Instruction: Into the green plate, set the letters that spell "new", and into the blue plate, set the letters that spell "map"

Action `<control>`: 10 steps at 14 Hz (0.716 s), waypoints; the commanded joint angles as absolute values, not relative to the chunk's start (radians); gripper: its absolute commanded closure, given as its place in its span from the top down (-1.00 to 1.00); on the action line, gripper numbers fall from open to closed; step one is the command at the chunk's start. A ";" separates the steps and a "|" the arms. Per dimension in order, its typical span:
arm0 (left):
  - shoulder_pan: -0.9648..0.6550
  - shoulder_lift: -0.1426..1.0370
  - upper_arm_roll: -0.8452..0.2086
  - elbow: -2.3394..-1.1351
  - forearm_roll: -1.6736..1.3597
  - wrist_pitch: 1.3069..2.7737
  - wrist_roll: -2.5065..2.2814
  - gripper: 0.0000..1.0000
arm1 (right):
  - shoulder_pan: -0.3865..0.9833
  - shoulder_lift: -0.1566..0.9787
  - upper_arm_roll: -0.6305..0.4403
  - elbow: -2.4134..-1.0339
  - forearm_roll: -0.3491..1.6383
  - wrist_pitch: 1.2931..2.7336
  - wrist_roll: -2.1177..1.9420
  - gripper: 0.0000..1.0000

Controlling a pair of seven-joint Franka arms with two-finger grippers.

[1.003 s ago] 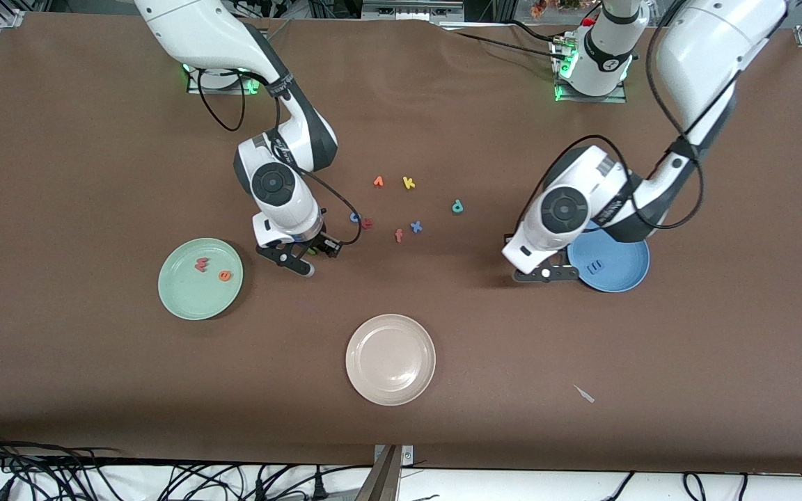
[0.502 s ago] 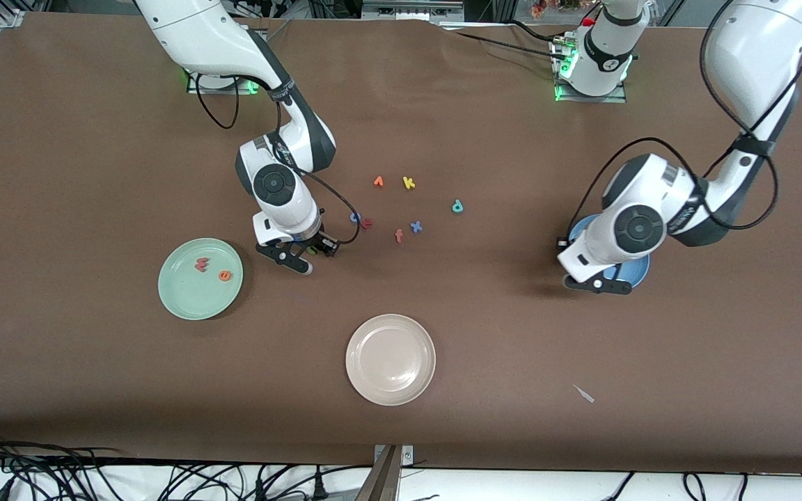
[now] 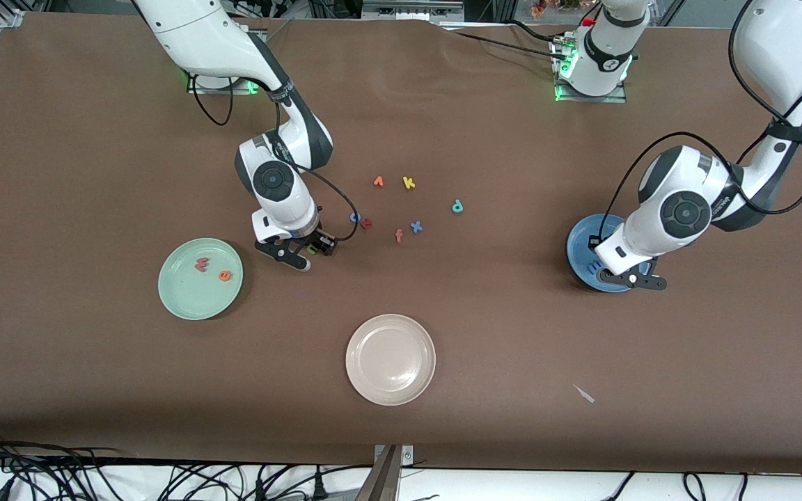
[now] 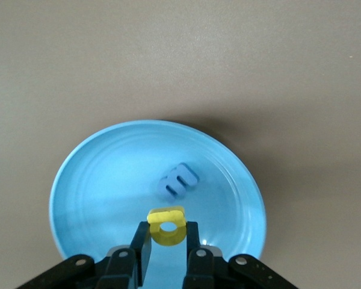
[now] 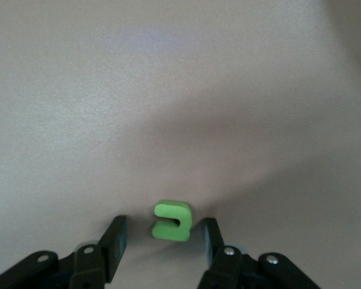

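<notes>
Nearest, a round beige plate [image 3: 390, 359] is seen unmoved. Next, the round pale mint-green plate [image 3: 200, 297] carries a salmon-red foam "w" [image 3: 201, 264] and an orange foam "e" [image 3: 224, 275]. Over the round medium-blue plate [image 4: 96, 186], where a blue foam "m" [image 4: 177, 180] lies, the left gripper [image 4: 167, 248], carried there since earlier, pinches a yellow foam "a" [image 4: 166, 227] upright. The right gripper [image 5: 162, 239], half-spread, straddles a green foam "n" [image 5: 171, 220] lying flat. Farthest, a teal foam "p" [image 3: 457, 206] lies untouched.

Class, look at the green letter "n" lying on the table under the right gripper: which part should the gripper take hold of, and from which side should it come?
Come straight down from above. The green "n" lies flat on the table, so probably only its thin outer edges can be pinched. The right gripper is open with a finger on each side; closing on those two side edges looks best.
</notes>
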State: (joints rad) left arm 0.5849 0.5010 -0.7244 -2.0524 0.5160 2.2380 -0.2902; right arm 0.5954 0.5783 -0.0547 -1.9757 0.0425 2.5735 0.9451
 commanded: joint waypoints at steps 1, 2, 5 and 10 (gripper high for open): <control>0.666 0.468 -0.741 -2.167 0.577 2.370 -0.281 -0.44 | 0.603 0.551 -0.061 -2.008 0.023 2.591 0.962 0.21; 0.663 0.466 -0.741 -2.169 0.577 2.368 -0.281 0.05 | 0.603 0.552 -0.063 -2.008 0.020 2.591 0.962 0.20; 0.657 0.465 -0.749 -2.166 0.577 2.359 -0.296 1.00 | 0.603 0.552 -0.071 -2.010 0.008 2.592 0.962 0.07; 0.660 0.460 -0.865 -2.138 0.565 2.284 -0.427 1.00 | 0.603 0.554 -0.071 -2.020 -0.005 2.609 0.959 -0.52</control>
